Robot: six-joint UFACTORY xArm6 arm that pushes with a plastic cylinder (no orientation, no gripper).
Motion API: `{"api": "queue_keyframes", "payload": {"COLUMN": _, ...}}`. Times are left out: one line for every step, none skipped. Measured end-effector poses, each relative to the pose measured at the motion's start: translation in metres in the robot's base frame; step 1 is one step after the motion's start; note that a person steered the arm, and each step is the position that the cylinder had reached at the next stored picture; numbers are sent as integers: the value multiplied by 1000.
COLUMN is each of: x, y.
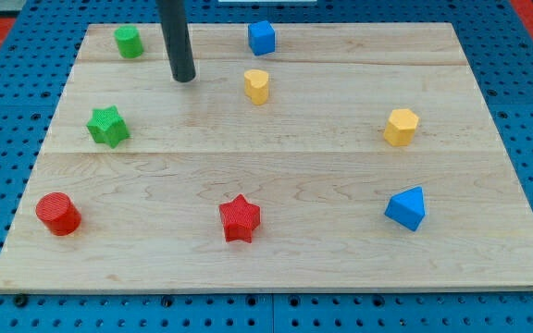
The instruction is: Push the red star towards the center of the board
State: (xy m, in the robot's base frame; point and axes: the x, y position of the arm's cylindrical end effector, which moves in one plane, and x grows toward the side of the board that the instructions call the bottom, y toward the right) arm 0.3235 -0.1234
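No end effector fitted, only my tip (184, 80), seen at worktop (276, 268) top-left, well apart from red star (240, 219).

Light is bright and even across the board (294, 166), seemingly from overhead. Shadows are short and soft, hugging each block's base, as under the red star (240, 219) and the blue block (406, 207) near the right edge. The wood shows a faint sheen but no hard glare. Focus is sharp to every corner; the board's side edges converge toward the top.
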Motion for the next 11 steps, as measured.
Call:
{"api": "queue_keyframes", "payload": {"x": 13, "y": 14}}
{"api": "queue_keyframes", "payload": {"x": 18, "y": 62}}
{"api": "queue_keyframes", "payload": {"x": 18, "y": 94}}
{"api": "queue_keyframes", "payload": {"x": 79, "y": 94}}
{"api": "queue_keyframes", "payload": {"x": 117, "y": 72}}
{"api": "queue_keyframes", "payload": {"x": 124, "y": 3}}
{"api": "queue_keyframes", "payload": {"x": 142, "y": -4}}
{"api": "queue_keyframes", "payload": {"x": 156, "y": -6}}
{"api": "queue_keyframes", "payload": {"x": 182, "y": -6}}
{"api": "queue_keyframes", "payload": {"x": 197, "y": -14}}
{"api": "queue_keyframes", "payload": {"x": 229, "y": 1}}
